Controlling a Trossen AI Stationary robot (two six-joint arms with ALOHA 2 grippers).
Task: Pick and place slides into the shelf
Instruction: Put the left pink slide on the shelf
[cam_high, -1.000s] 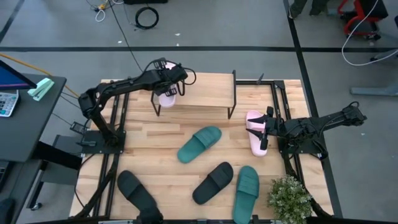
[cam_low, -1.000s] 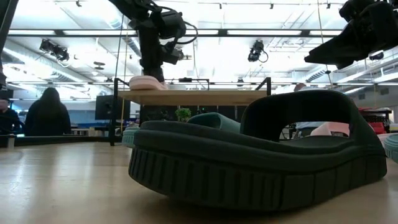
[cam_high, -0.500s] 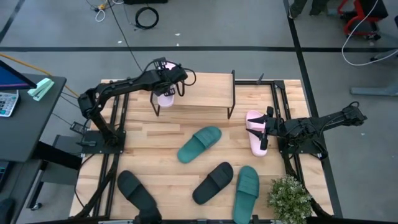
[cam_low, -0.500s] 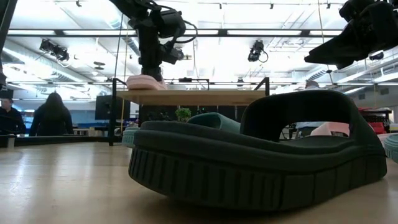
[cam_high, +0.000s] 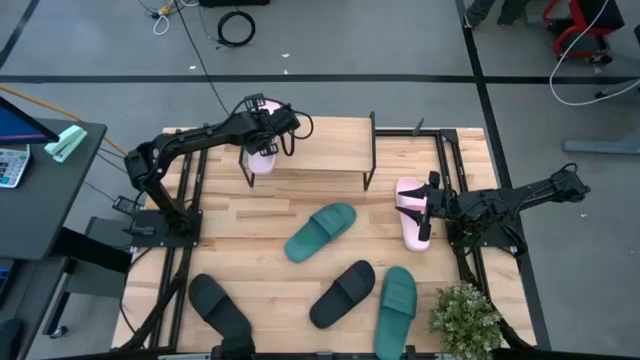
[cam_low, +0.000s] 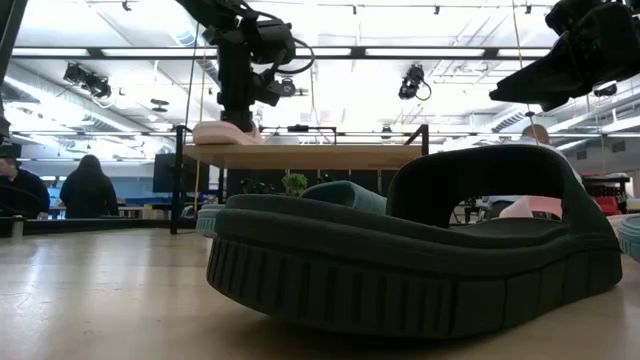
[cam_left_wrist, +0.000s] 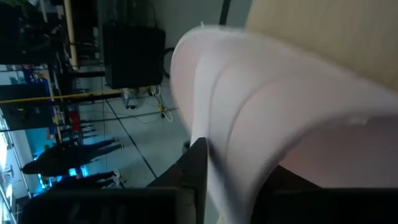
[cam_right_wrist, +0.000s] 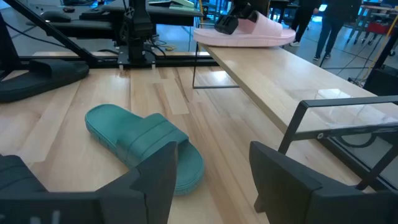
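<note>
One pale pink slide (cam_high: 262, 160) lies flat on the left end of the shelf (cam_high: 320, 150), sole on the plank (cam_right_wrist: 280, 74). My left gripper (cam_high: 268, 140) stands over it, opening around its strap; the low view shows the gripper (cam_low: 240, 115) pointing down onto the slide (cam_low: 215, 131). The other pink slide (cam_high: 408, 215) lies on the table by the right edge. My right gripper (cam_high: 425, 207) hovers open above it, fingers (cam_right_wrist: 158, 171) apart with nothing between them. Two teal slides (cam_high: 322, 231) (cam_high: 397, 298) and two black slides (cam_high: 343, 294) (cam_high: 220, 310) lie on the tabletop. My left gripper is letting go of the pink slide's wide strap (cam_left_wrist: 249, 106), coming from above and pointing down. One dark finger (cam_left_wrist: 198, 165) lies against the strap's edge; a dark shape under the arch looks like the other. The slide's sole rests on the shelf plank (cam_right_wrist: 245, 36).
A potted plant (cam_high: 465, 318) stands at the table's near right corner. A black slide (cam_low: 420, 260) fills the foreground of the low view. The shelf plank right of the pink slide is bare. People (cam_low: 88, 188) stand in the room beyond the table.
My left gripper has moved a little toward the table's left edge, now opening on the strap, and the pink slide has slid with it along the plank. The shelf itself has shifted slightly left too. My right arm has kept still.
</note>
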